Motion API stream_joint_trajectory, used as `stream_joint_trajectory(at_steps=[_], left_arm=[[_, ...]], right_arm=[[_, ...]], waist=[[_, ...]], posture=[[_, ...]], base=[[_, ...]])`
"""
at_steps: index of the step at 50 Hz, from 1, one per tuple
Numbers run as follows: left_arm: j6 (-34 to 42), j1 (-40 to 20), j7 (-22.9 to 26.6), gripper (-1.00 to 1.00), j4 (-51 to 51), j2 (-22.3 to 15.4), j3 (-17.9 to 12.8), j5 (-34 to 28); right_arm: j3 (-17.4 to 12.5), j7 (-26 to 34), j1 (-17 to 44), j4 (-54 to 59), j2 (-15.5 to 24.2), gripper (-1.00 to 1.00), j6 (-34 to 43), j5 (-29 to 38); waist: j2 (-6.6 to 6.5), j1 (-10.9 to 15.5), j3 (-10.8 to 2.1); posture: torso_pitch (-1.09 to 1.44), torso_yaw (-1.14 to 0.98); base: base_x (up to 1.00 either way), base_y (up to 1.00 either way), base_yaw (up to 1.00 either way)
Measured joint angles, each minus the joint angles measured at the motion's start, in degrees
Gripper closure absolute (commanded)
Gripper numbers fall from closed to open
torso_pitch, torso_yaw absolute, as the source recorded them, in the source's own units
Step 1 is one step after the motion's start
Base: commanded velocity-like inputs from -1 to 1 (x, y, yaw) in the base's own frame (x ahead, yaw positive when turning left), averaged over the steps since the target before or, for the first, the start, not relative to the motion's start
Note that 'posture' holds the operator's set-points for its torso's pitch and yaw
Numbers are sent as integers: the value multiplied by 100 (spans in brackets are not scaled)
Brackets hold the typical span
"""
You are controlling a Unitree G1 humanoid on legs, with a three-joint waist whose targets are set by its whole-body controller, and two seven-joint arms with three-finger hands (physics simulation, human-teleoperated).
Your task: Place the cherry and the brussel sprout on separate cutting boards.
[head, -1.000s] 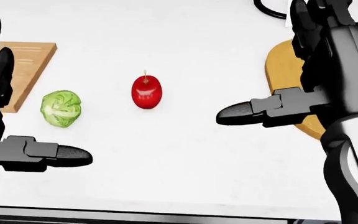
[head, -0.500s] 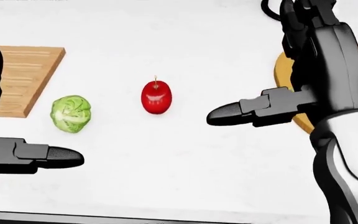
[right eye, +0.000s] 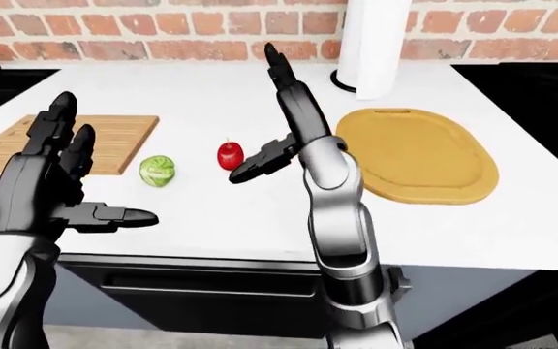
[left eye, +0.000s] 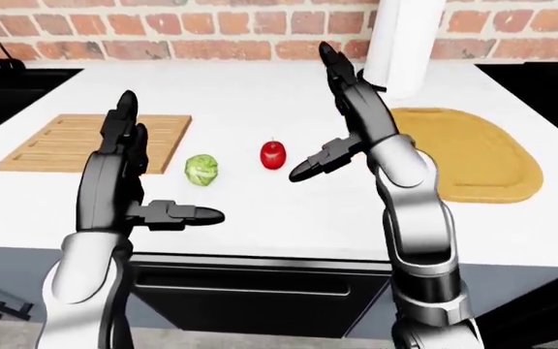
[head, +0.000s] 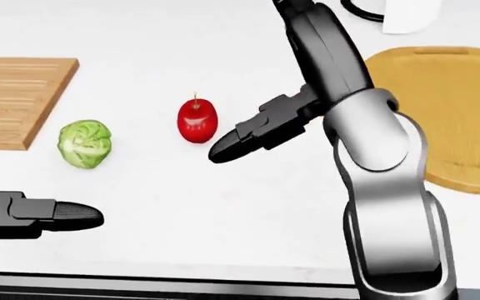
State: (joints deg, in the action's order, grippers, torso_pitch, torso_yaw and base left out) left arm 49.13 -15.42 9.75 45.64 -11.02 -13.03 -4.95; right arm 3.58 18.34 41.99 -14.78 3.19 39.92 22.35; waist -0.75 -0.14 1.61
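Observation:
A red cherry (head: 196, 122) lies on the white counter (left eye: 260, 94), with a green brussel sprout (head: 84, 144) to its left. A slatted rectangular cutting board (left eye: 85, 142) lies further left. A rounded cutting board (left eye: 473, 153) lies at the right. My right hand (left eye: 329, 120) is open and raised above the counter, its thumb (head: 231, 147) pointing at the cherry from the right, close but apart. My left hand (left eye: 163, 171) is open and empty, hovering left of and below the sprout in the left-eye view.
A white paper towel roll (left eye: 405, 43) stands at the top, above the rounded board. A black stove (left eye: 7, 87) borders the counter on the left and a black surface (left eye: 541, 80) on the right. A brick wall (left eye: 211, 25) runs behind.
My right hand has swung left off the rounded board, bringing its thumb close to the cherry. The view shifted slightly. My left hand stays about where it was.

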Motion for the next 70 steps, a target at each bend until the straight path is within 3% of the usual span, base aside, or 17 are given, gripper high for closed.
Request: stream_joint_trajectory(at_steps=[8, 17, 41, 51, 70], left_arm=[[2, 38, -18, -100, 57, -8, -52, 32], [77, 11, -33, -100, 178, -19, -57, 60], [-6, 91, -51, -100, 123, -5, -82, 141], [-83, 159, -79, -100, 94, 29, -90, 135], [-130, 262, -67, -100, 125, 50, -128, 155]], right_arm=[[104, 194, 174, 483, -309, -100, -92, 452], [86, 19, 556, 1537, -475, -100, -603, 569], [215, 51, 445, 2050, -730, -100, -832, 875], [263, 84, 235, 2049, -817, -60, -891, 864], [242, -117, 114, 2225, -816, -44, -1046, 724]], waist=[[-33, -2, 12], [-44, 0, -17], [-53, 1, -22], [-53, -2, -28], [-54, 1, -34]], posture=[[0, 0], [0, 0], [0, 0], [0, 0], [0, 0]], base=[[0, 0, 0], [0, 0, 0], [0, 0, 0], [0, 0, 0], [0, 0, 0]])
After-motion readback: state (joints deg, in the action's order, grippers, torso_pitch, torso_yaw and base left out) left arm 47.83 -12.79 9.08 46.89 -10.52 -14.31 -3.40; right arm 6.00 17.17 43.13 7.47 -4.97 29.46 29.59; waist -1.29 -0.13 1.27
